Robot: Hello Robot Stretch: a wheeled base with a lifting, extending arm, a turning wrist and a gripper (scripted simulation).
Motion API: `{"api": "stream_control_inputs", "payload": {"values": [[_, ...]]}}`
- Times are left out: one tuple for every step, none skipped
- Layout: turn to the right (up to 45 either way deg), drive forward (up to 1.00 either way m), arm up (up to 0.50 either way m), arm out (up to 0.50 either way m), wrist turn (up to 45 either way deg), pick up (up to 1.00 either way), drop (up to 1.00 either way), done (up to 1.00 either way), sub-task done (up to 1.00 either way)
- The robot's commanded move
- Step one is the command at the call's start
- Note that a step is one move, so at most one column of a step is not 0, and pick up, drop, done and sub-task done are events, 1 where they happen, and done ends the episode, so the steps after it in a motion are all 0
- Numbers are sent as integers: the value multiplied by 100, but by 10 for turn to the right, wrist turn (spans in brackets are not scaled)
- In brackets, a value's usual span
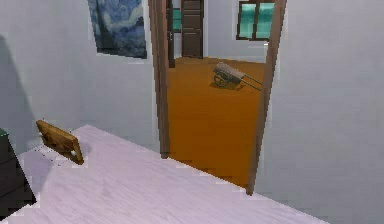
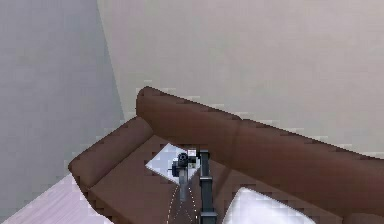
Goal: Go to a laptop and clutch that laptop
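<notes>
A brown sofa (image 2: 270,150) stands against the pale wall on the arm's side. On its seat lies a flat pale slab (image 2: 159,160) that could be the laptop, close to the rounded armrest end. The dark arm (image 2: 205,195) reaches over the seat's front edge, and the gripper (image 2: 183,160) sits right at the slab's edge. With the slab on the cushion behind it, I cannot tell whether the claw has hold of anything. A white cushion (image 2: 262,205) lies on the seat on the arm's other side. The slab lies flat, but I cannot make out its long axis or which way it faces. Straight ahead is a brown-framed doorway (image 1: 160,80) onto an orange floor with a small grey object (image 1: 230,76). Beyond are a dark door (image 1: 191,25) and a window (image 1: 256,18). Nearer are a blue painting (image 1: 120,25), a wooden board (image 1: 60,140) standing on its edge on the pale floor, and a dark cabinet (image 1: 10,180).
</notes>
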Motion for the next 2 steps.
{"api": "stream_control_inputs", "payload": {"values": [[0,0,0,0,450,0,0,0,0],[0,0,0,0,450,0,0,0,0]]}}
